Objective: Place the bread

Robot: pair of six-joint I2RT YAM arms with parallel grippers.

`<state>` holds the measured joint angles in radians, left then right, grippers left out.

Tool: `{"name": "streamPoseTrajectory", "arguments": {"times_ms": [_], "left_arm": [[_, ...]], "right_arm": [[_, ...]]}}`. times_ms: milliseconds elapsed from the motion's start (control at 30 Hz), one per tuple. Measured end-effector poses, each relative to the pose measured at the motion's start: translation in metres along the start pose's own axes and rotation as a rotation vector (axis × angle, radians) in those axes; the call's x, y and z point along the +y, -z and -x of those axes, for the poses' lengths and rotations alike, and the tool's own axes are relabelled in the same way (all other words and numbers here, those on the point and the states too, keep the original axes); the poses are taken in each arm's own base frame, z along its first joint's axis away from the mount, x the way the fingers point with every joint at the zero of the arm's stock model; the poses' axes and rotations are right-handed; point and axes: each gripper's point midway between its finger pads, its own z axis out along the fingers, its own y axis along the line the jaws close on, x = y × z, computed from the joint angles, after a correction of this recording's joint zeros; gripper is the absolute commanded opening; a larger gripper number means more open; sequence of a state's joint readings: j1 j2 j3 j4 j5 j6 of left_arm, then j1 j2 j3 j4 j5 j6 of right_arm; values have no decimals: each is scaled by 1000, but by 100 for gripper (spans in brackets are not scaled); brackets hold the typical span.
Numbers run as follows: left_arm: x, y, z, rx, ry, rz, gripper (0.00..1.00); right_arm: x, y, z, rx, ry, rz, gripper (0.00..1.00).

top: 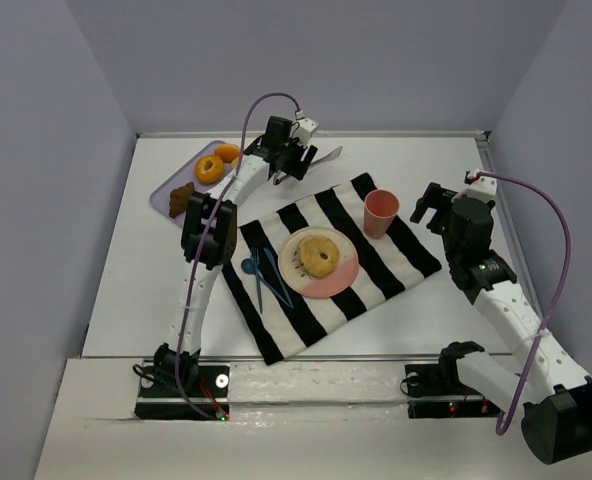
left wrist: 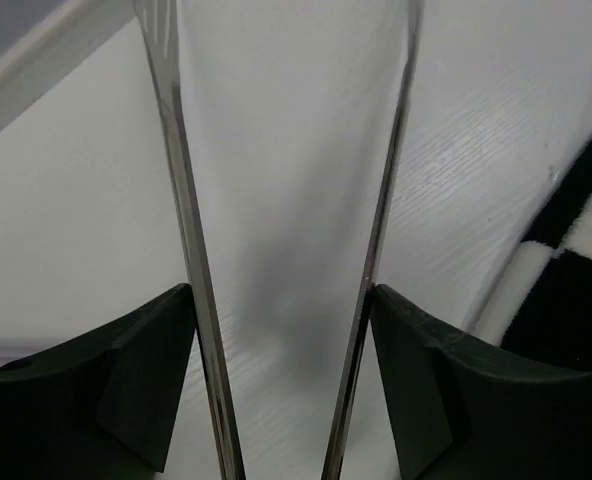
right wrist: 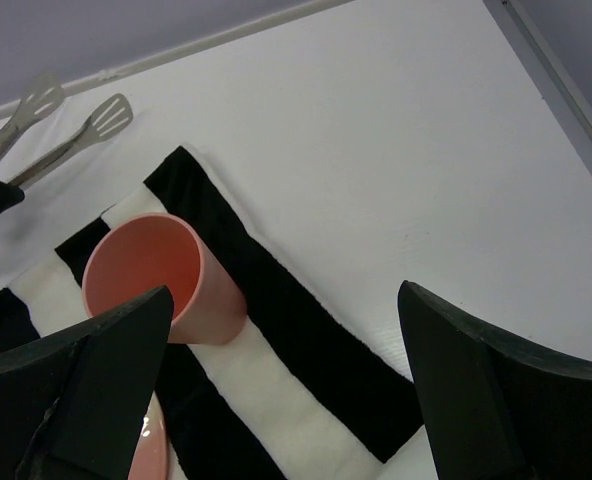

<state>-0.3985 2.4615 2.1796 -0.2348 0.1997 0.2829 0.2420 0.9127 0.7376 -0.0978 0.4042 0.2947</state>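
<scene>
Nearest us, the bread (top: 307,254) sits flat on the pink-and-cream plate (top: 342,283) in the middle of the striped cloth (top: 276,330), with blue cutlery (top: 261,272) just left of the plate. Further back, a pink cup (top: 380,212) stands upright on the cloth's right side. The right claw (right wrist: 284,295) hovers off the cloth's right corner beside that cup, fingers spread wide around nothing. Beyond the cloth's far edge, the left claw (left wrist: 281,295) lets go of a pair of metal tongs (left wrist: 186,200). Far left of the cloth, a tray (top: 164,188) carries an orange donut (top: 209,168).
</scene>
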Motion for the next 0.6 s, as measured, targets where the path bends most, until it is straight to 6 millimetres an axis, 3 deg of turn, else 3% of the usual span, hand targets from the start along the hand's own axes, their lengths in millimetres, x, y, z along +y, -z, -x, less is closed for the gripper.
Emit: {"name": "streamPoseTrajectory", "arguments": {"times_ms": [33, 67, 167, 367, 533, 600], "left_arm": [[0, -4, -7, 14, 4, -4, 95], [0, -6, -12, 25, 7, -6, 99], [0, -6, -20, 49, 19, -12, 99], [7, 15, 2, 9, 53, 9, 99], [15, 85, 65, -119, 159, 90, 99], [15, 133, 93, -204, 253, 127, 99]], "right_arm": [[0, 0, 0, 0, 1, 0, 100], [0, 0, 0, 0, 0, 0, 100], [0, 0, 0, 1, 0, 0, 100], [5, 7, 9, -17, -12, 33, 100], [10, 12, 19, -34, -26, 63, 100], [11, 13, 19, -31, -26, 69, 100]]}}
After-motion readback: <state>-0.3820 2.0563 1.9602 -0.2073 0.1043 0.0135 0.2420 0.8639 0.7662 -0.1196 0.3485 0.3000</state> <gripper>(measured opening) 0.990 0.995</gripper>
